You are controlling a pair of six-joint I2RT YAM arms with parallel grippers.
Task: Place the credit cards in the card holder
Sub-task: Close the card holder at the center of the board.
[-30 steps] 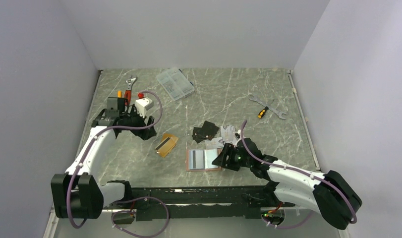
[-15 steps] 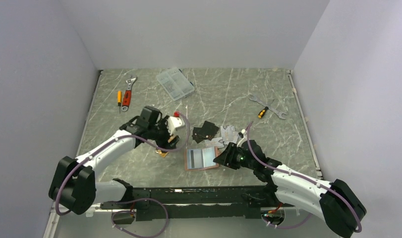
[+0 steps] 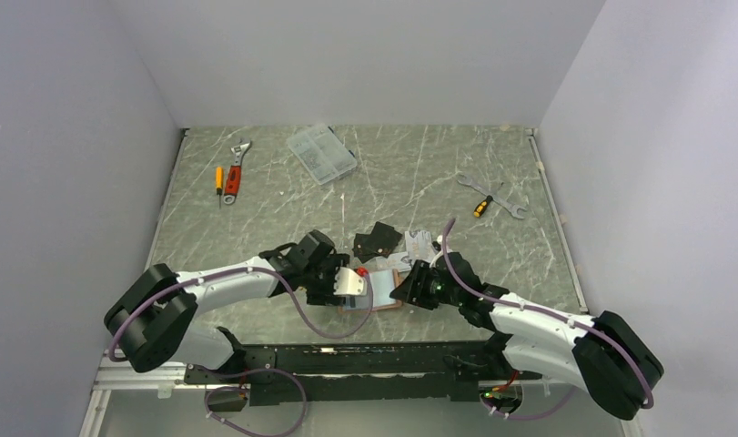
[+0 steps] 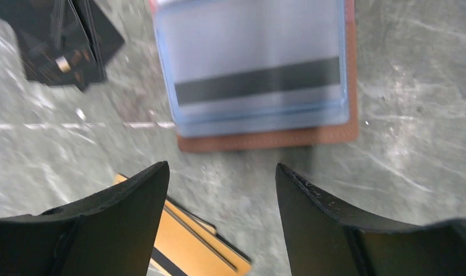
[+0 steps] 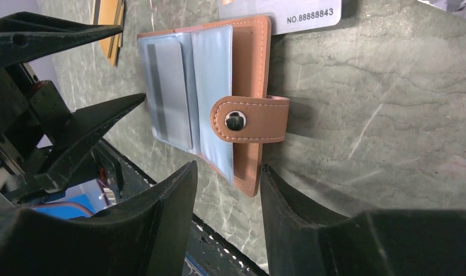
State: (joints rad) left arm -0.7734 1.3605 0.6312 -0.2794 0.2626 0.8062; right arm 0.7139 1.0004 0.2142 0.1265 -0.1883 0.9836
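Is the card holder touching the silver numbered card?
Touching. In the right wrist view, a corner of the card holder lies over the edge of the silver card.

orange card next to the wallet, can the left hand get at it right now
Probably yes. The left hand is open and the orange card lies flat on the table just beneath it, nothing on top. The card holder sits apart, beyond it.

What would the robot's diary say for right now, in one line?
left fingers: open, by orange card | right fingers: open, at wallet edge | wallet: unfolded, grey card inside
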